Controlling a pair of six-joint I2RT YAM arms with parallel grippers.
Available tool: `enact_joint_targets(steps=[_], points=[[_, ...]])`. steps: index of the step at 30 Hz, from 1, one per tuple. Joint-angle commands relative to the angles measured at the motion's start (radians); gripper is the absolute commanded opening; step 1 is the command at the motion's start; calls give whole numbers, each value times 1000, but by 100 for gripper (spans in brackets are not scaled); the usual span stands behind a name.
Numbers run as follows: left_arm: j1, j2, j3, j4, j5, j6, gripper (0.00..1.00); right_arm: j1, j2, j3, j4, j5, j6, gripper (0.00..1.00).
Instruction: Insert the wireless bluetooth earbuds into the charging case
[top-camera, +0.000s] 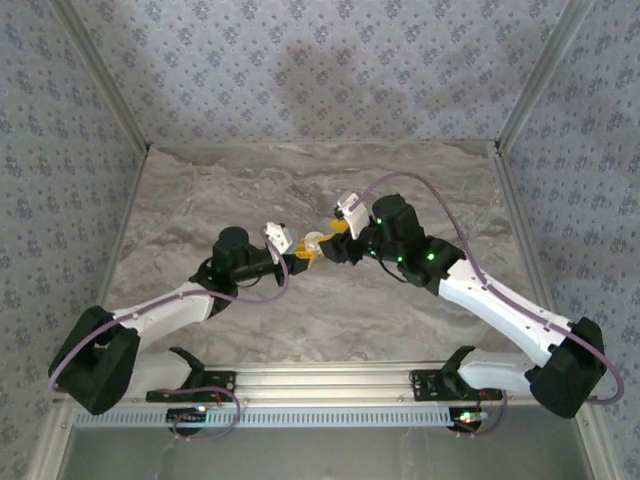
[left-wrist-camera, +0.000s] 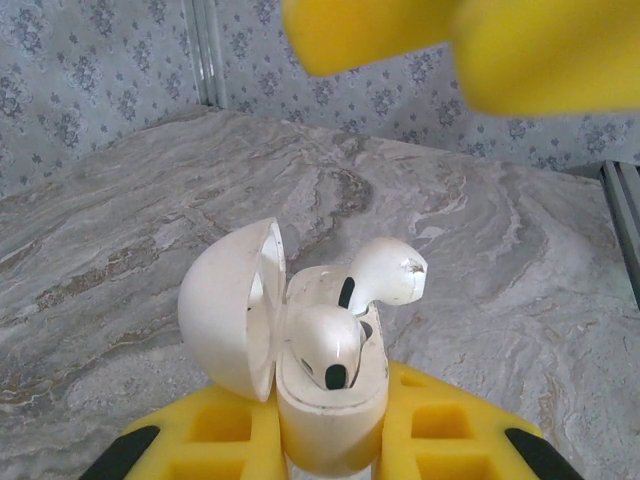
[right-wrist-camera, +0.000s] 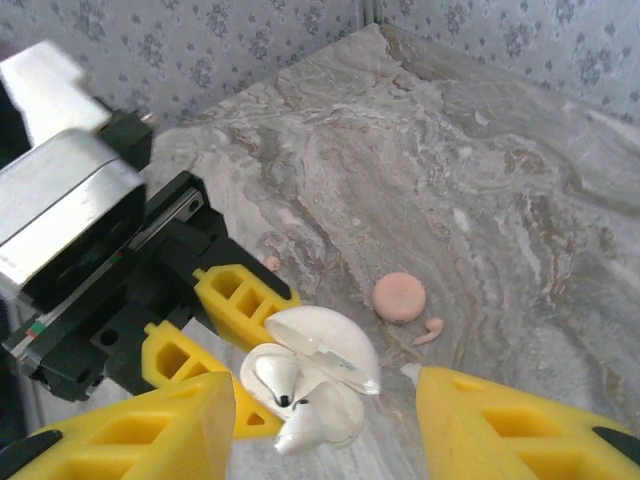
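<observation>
Earbuds (left-wrist-camera: 327, 345) are both at the charging case (left-wrist-camera: 330, 420), and the case is pinched between the yellow fingers (left-wrist-camera: 205, 425) of the left gripper (top-camera: 302, 256), which is closed firmly on its lower body. The case stands upright in that grip, and its domed lid (left-wrist-camera: 228, 305) is swung open to the left in the left wrist view. One earbud sits low in the nearer slot, with its rounded head and dark port facing up. The other (left-wrist-camera: 388, 272) stands higher out of the farther slot, its bulb leaning to the right and not fully down.

The right gripper (right-wrist-camera: 322, 388) hangs just above the open case from the right. Its two yellow fingers (right-wrist-camera: 520, 425) are spread apart with nothing between them, and it does not touch the case. From the top view the two grippers meet nose to nose over the middle of the table (top-camera: 430, 190), left arm reaching in from the near left, right arm from the near right.

A small pink disc (right-wrist-camera: 398, 297) lies flat on the grey marbled surface near the case, and a tiny pink curved piece (right-wrist-camera: 430, 332) lies just beside it. Blue-patterned walls (top-camera: 320, 70) close off the far side and both sides.
</observation>
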Motion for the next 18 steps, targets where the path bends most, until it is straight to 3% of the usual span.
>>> enact_joint_targets(steps=[1, 6, 11, 18], points=[[-10, -30, -12, -7, -7, 36, 13, -52, 13, 25, -16, -158, 129, 52], [-12, -36, -13, -11, -13, 38, 13, -60, 24, 13, -29, -192, 159, 53], [-11, -38, -14, -10, -18, 38, 13, -52, 46, 3, -29, -186, 183, 63], [-11, -43, -12, -13, -18, 36, 13, -42, 90, 11, -66, -150, 166, 65]])
